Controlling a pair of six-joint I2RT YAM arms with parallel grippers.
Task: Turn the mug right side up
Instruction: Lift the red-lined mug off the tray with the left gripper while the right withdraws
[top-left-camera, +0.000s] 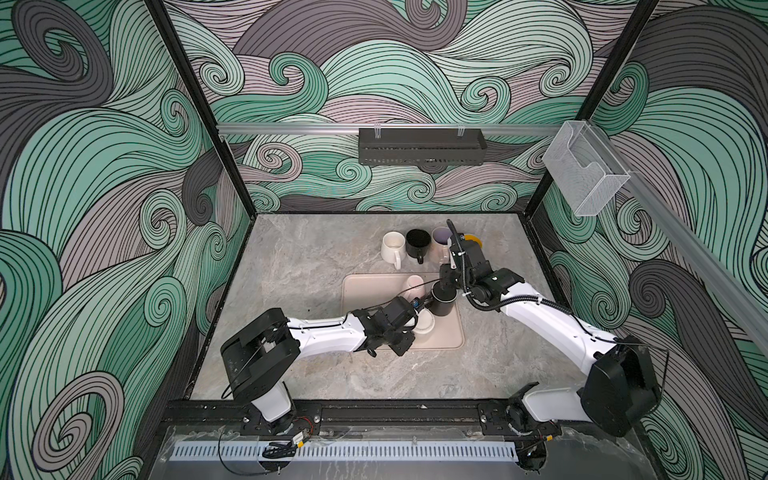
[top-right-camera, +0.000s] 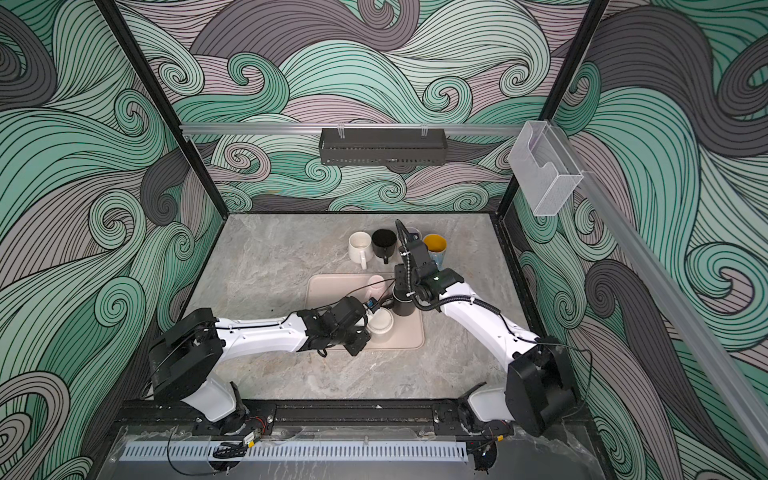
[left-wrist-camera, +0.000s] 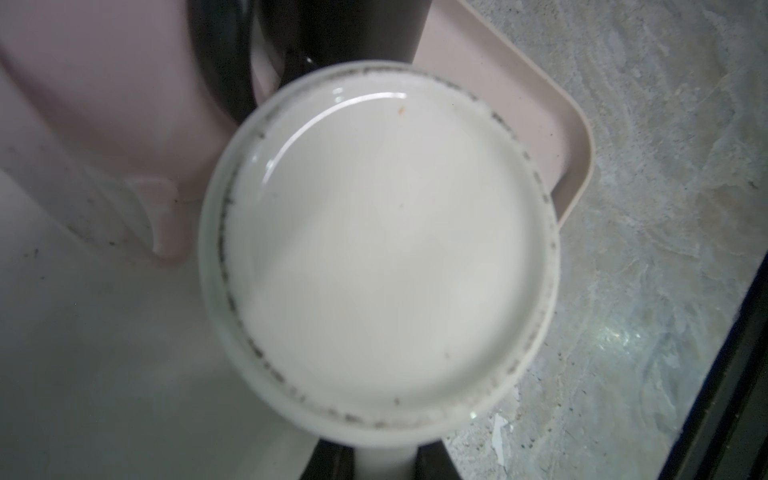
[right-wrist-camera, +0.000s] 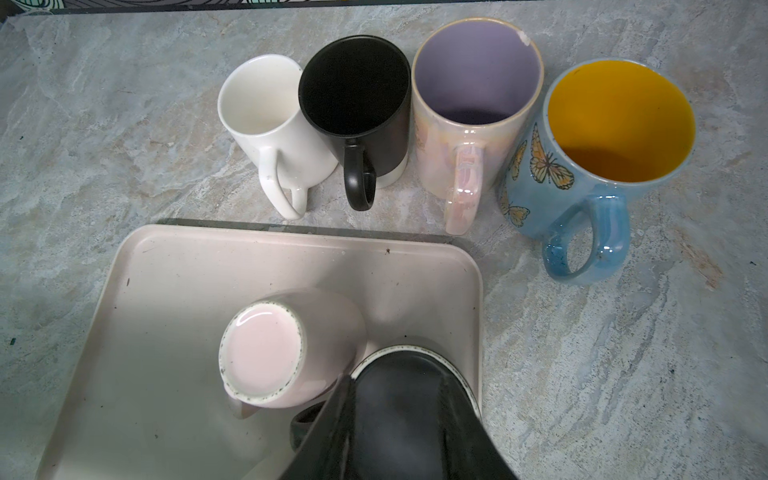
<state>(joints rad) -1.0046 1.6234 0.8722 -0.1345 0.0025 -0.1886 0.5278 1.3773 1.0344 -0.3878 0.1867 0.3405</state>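
Note:
Three mugs stand upside down on the beige tray (top-left-camera: 365, 291). The white mug (left-wrist-camera: 386, 241) fills the left wrist view, base up; its handle sits between the two dark fingers (left-wrist-camera: 328, 463) of my left gripper (left-wrist-camera: 384, 461), which is shut on it. In both top views that gripper (top-left-camera: 411, 322) is at the white mug's (top-left-camera: 425, 323) left side. My right gripper (right-wrist-camera: 401, 399) comes down from above on the black mug (right-wrist-camera: 399, 424), the fingers part open just over its base. A pink mug (right-wrist-camera: 266, 357) stands just beside the black one.
Behind the tray a row of upright mugs stands on the marble table: white (right-wrist-camera: 266, 124), black (right-wrist-camera: 357, 91), lilac (right-wrist-camera: 473, 83) and blue with butterflies (right-wrist-camera: 615, 124). The tray's right rim (left-wrist-camera: 573, 137) is close to the white mug.

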